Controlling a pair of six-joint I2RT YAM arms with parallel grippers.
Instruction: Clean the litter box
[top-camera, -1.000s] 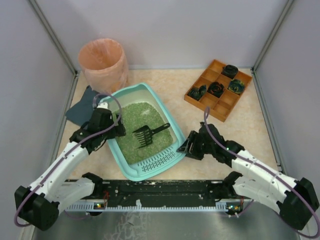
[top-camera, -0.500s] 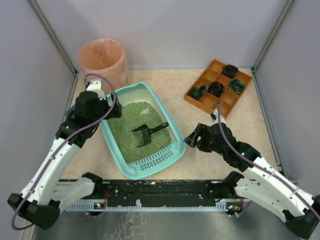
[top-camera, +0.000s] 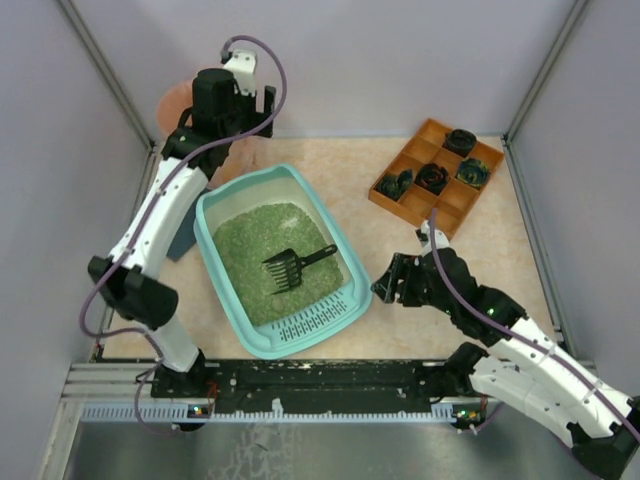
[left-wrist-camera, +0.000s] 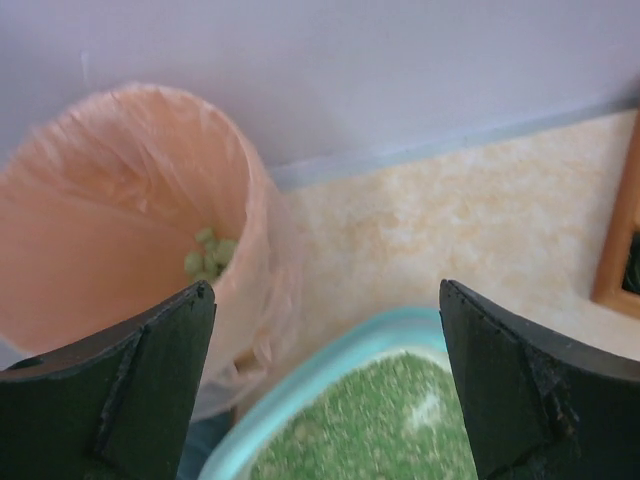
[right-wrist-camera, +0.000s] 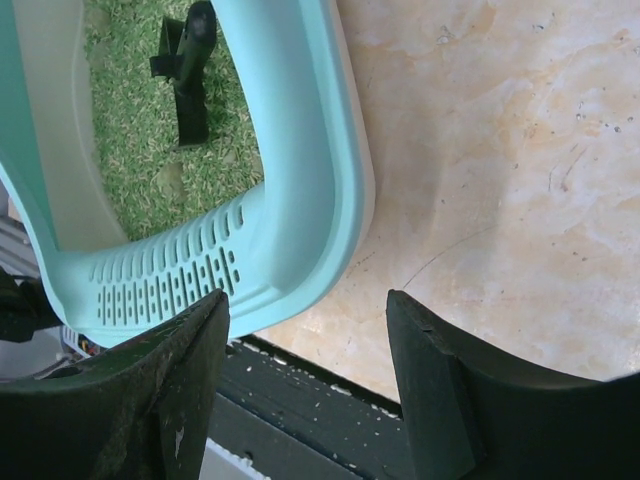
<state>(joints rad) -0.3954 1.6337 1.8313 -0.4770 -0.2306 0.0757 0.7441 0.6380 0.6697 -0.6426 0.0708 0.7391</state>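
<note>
The teal litter box (top-camera: 312, 325) holds green litter, with its slotted ledge at the near end. A black scoop (top-camera: 295, 265) lies in the litter. My left gripper (top-camera: 250, 112) is raised at the back left, open and empty, between the peach-lined bin (top-camera: 172, 105) and the box's far rim. The left wrist view shows the bin (left-wrist-camera: 120, 190) with green bits inside, the box's far rim (left-wrist-camera: 340, 365), and my open left gripper (left-wrist-camera: 325, 400). My right gripper (top-camera: 386, 284) is open and empty, just right of the box's near right corner (right-wrist-camera: 300, 200); the scoop (right-wrist-camera: 190, 60) shows beyond it.
An orange compartmented tray (top-camera: 452, 212) with dark objects stands at the back right. A dark blue cloth (top-camera: 183, 240) lies left of the litter box. Grey walls close in on three sides. The black rail (right-wrist-camera: 330, 390) runs along the table's near edge.
My left arm has lifted off the litter box's left rim and swung up and back to the bin. My right gripper has drawn back slightly from the box's right corner.
</note>
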